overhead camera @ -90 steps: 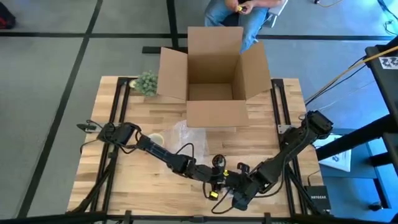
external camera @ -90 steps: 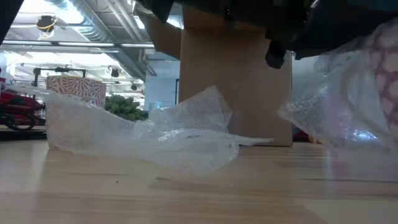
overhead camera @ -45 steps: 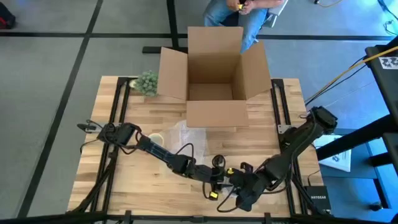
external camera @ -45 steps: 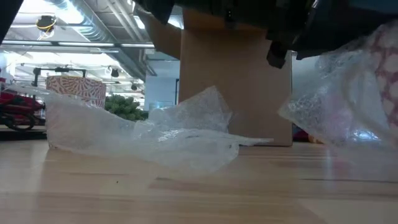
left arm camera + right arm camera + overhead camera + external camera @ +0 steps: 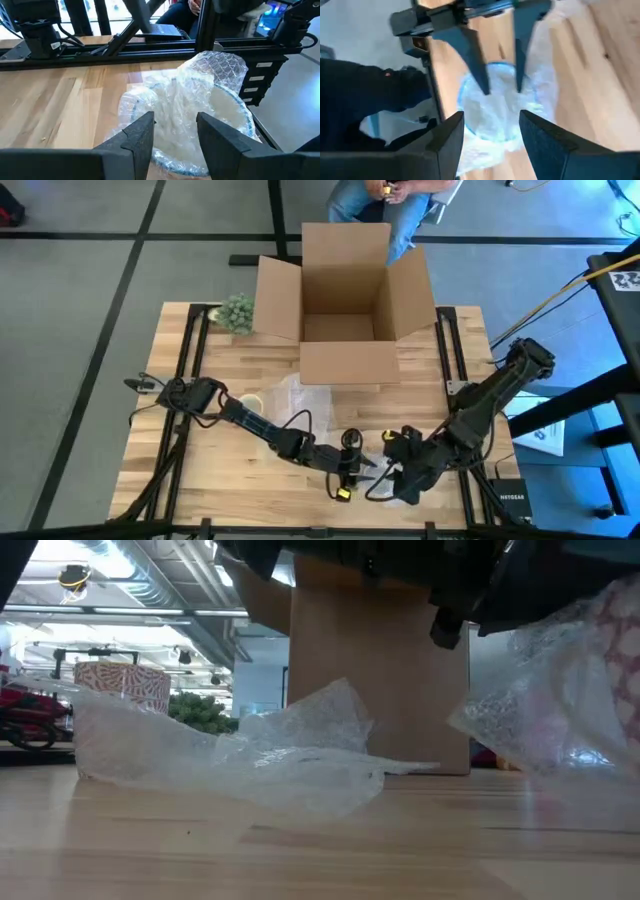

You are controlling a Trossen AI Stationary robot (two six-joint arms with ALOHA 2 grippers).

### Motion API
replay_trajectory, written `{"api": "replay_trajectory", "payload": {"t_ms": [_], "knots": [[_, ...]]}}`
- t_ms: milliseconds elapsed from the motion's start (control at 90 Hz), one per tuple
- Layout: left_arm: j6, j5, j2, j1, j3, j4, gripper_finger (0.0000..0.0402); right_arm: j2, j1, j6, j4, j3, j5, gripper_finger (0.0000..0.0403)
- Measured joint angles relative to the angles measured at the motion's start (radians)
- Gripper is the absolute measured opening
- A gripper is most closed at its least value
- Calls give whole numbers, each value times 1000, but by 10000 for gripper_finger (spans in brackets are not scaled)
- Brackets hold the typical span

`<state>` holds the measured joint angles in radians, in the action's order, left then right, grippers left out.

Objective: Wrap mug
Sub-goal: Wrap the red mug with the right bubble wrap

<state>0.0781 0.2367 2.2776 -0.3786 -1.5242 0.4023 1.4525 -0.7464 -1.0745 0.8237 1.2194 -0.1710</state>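
Note:
The mug (image 5: 227, 107), white inside with a blue rim, lies near the table's front edge under a bunched sheet of bubble wrap (image 5: 215, 67); the right wrist view also shows the mug (image 5: 492, 117). My left gripper (image 5: 357, 464) reaches it from the left, open around a ridge of the wrap. My right gripper (image 5: 393, 471) stands open just to the right of the mug, its fingers apart from it. In the low view only bubble wrap shows at the right under the arms. My left gripper has a raised ridge of the bubble wrap (image 5: 175, 112) over the mug's mouth between its two parted fingers (image 5: 481, 75). The fingers slant down from the table's left. One layer or several, I cannot tell. The mug's underside is hidden by the wrap.
An open cardboard box (image 5: 345, 305) stands at the table's far middle, a small green plant (image 5: 236, 312) to its left. A loose sheet of bubble wrap (image 5: 230, 755) lies mid-table in front of the box, with a red-patterned cup (image 5: 122, 686) behind it. A person (image 5: 385, 195) sits beyond the box.
My right gripper has drawn back from the mug toward the table's right edge, its arm swinging outward. The mug and its wrap stay in place.

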Motion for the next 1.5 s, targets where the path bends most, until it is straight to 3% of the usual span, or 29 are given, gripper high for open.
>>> {"api": "replay_trajectory", "payload": {"t_ms": [244, 578, 789, 1011, 1333, 1500], "knots": [[0, -1, 0, 0, 0, 0, 134, 141, 0, 33, -66, 0, 41, 143], [-3, -1, 0, 0, -1, 16, 134, 308, 1, 81, -89, 5, 40, 8], [-3, -1, 0, 0, 0, 18, 134, 348, 15, 85, -102, 10, 56, 15], [0, 1, 0, 0, 0, 15, 134, 302, 14, 118, 42, 117, 67, 18], [0, 0, 0, 0, 0, 15, 134, 211, 14, 136, 145, 215, 28, 57], [0, 0, 0, 0, 0, 15, 134, 190, -9, 59, 280, 215, -21, 82]]}}
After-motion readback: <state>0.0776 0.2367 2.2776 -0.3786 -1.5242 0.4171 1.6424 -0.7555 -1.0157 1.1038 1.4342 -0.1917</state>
